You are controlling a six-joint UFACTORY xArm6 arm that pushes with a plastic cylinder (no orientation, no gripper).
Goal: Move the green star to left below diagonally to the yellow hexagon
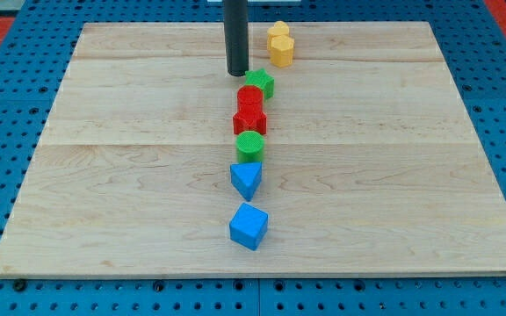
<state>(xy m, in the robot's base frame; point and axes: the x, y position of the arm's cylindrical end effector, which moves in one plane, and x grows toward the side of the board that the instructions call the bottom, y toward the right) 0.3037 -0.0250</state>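
Green star just below-left of yellow hexagon | my tip touching star's left | no jaws, bare rod | nudge lightly, avoid red blocks beneath.

A column of blocks runs down the board's middle: green star, red blocks, green cylinder, blue triangle, blue cube. They sit tight together, barring any crossing there. The tip stands just left of the star. Yellow blocks crowd the star's upper right. Both wide sides lie open.
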